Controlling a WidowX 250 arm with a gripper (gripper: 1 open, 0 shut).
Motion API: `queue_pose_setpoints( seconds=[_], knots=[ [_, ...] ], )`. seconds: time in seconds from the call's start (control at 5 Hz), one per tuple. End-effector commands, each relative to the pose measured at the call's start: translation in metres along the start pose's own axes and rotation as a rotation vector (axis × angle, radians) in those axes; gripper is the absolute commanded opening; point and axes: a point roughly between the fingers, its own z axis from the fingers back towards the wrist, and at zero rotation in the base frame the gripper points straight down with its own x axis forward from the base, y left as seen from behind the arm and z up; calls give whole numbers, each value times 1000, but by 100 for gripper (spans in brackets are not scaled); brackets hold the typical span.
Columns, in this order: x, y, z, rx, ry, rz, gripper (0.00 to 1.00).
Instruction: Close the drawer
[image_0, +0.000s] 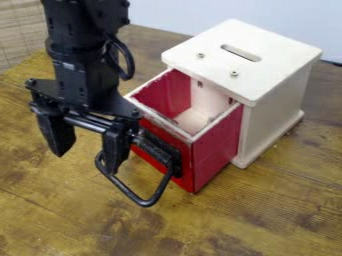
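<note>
The red drawer stands pulled out of the white wooden cabinet, its pale interior open to view. Its red front carries a black plate and a large black loop handle that points toward the front left. My gripper is open, just left of the drawer front. Its right finger hangs close to the handle and the drawer's front corner; its left finger is farther left. It holds nothing.
The cabinet has a slot on top and stands at the right on the wooden table. The black arm rises at the upper left. A pale mat or board shows at the far top left corner.
</note>
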Motion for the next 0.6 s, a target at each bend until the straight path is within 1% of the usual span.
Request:
queue_pose_setpoints(
  seconds=[0.0,0.4],
  knots=[
    [5,-4,11,-9,-52,-8,100],
    [5,-4,3,-6,-34,-4,100]
  ],
)
